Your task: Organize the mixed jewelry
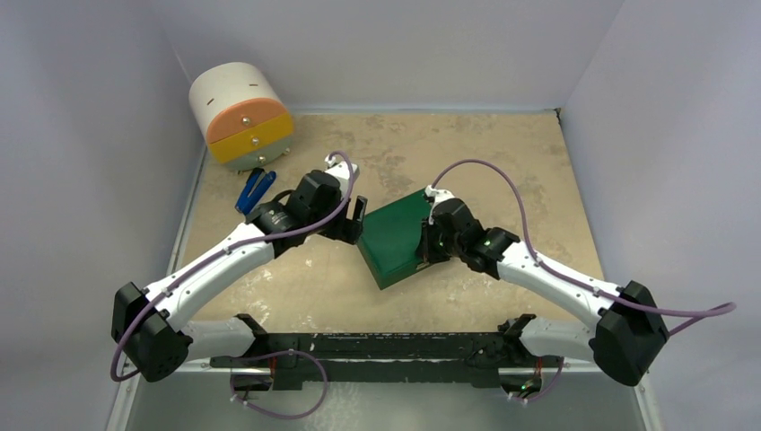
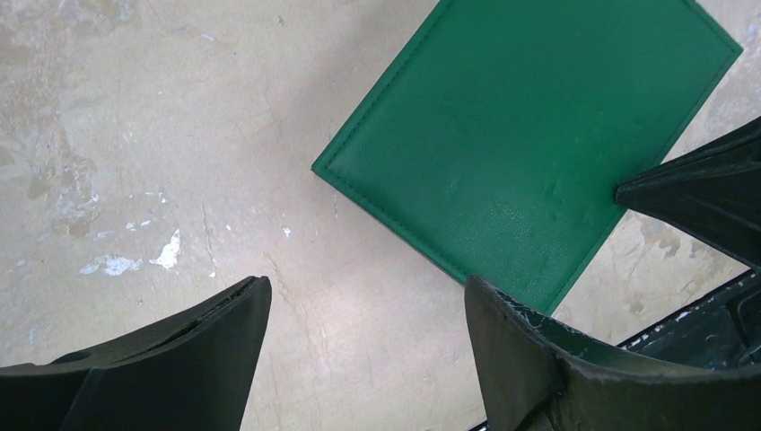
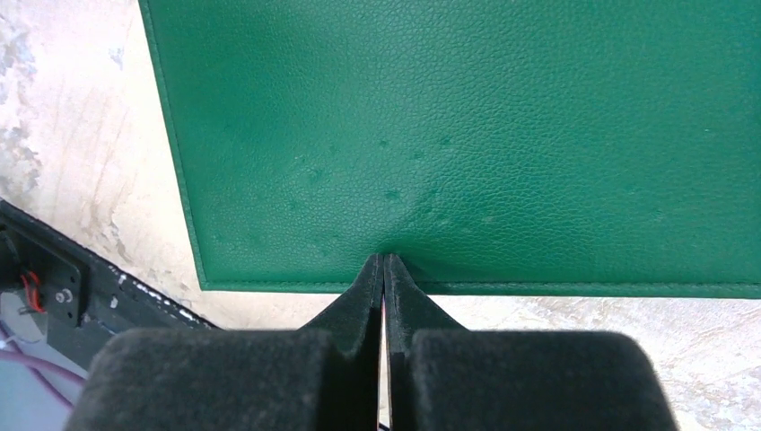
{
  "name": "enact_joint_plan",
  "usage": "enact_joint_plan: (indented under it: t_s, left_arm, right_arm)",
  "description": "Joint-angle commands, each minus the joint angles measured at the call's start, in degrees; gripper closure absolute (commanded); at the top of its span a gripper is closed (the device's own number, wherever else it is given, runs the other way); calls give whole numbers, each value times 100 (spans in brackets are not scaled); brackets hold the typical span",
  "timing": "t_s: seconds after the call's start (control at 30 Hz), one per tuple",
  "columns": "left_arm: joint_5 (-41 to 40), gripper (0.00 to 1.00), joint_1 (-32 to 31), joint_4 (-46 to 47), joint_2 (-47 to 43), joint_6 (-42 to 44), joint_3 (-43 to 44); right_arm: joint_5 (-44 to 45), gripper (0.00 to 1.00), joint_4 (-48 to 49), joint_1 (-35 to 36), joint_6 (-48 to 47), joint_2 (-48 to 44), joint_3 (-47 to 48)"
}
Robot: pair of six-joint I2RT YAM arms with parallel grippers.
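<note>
Right wrist view shows none of the mixed jewelry. No gold or silver piece is visible anywhere, so it is perhaps shut inside the flat green leather-textured box (image 3: 467, 135). Right pincer (image 3: 384, 269), fully closed and empty, touches the box's edge directly ahead of its tips. Left pincer (image 2: 366, 292) gapes wide, the box just beyond it, untouched. Risk — a push slides the unbraced box across the mottled beige desk (image 2: 135, 135).

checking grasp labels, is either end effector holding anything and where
Nothing held: left end effector open, right end effector shut, tips at edge of green box.
</note>
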Motion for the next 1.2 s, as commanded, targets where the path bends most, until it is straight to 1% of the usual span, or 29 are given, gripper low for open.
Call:
enact_joint_plan:
  t_s: [0.0,0.2,0.33,0.47,0.7,0.97,1.17]
  left_arm:
    - [-15,21,-20,225,-157,98,-129]
    - [-50,21,-18,256,-243,115,-216]
    - [-48,21,-19,256,-273,141,-235]
    - [-69,21,-20,242,-308,168,-270]
    - [-21,21,-19,263,-373,142,-336]
    - [-216,21,-23,256,-449,45,-417]
    - [-185,21,-23,344,-504,-108,-466]
  right_arm:
    - [512,100,-222,305,77,150,172]
    - [1360,100,-858,642,653,429,50]
    - [1620,100,-1067,669,1017,454,-128]
    - [1561,100,-1000,672,1147,486,-278]
    - [1377,100,-785,672,1113,394,-66]
    - [1350,100,-595,671,865,-16,305]
    - [1415,99,-529,671,750,-420,450]
